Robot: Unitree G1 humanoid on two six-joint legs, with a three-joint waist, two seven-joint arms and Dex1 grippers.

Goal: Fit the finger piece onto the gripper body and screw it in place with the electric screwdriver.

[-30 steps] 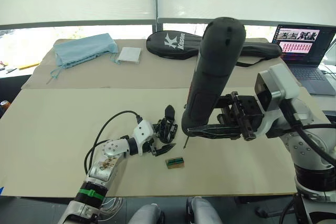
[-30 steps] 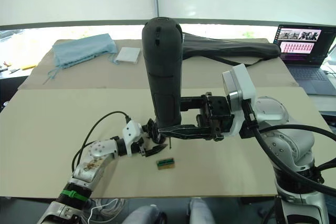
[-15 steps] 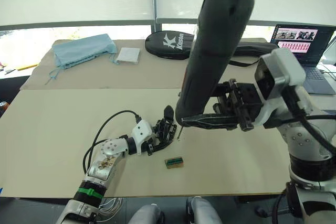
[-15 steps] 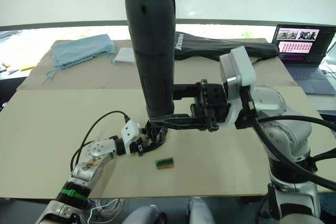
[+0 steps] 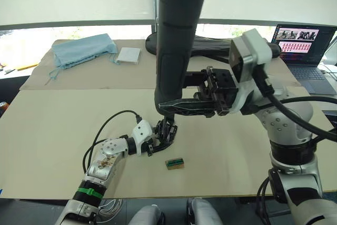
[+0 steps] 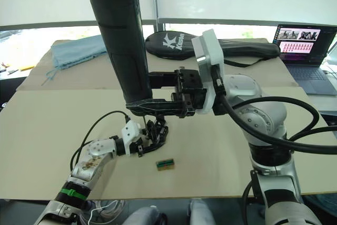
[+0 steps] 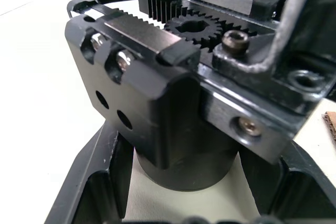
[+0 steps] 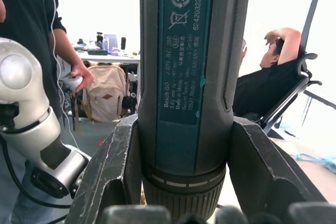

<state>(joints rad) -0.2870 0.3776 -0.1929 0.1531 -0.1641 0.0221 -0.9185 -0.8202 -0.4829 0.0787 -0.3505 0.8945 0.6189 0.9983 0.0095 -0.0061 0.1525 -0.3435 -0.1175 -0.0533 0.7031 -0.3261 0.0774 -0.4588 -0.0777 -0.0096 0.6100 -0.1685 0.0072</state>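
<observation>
Right claw [image 5: 168,106] is clamped on the fat dark pen-shaped electric screwdriver [image 5: 176,40], held upright just at 12 o'clock of the small black geared gripper body [image 5: 166,131] pinched in the left claw [image 5: 156,142], so any tilt and the bit probably skates off the screw.

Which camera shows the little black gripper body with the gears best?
The left wrist view: the gripper body sits close between the left gripper's fingers, gear and screws plain. In the eye views it is a small dark clump under the electric screwdriver.
</observation>
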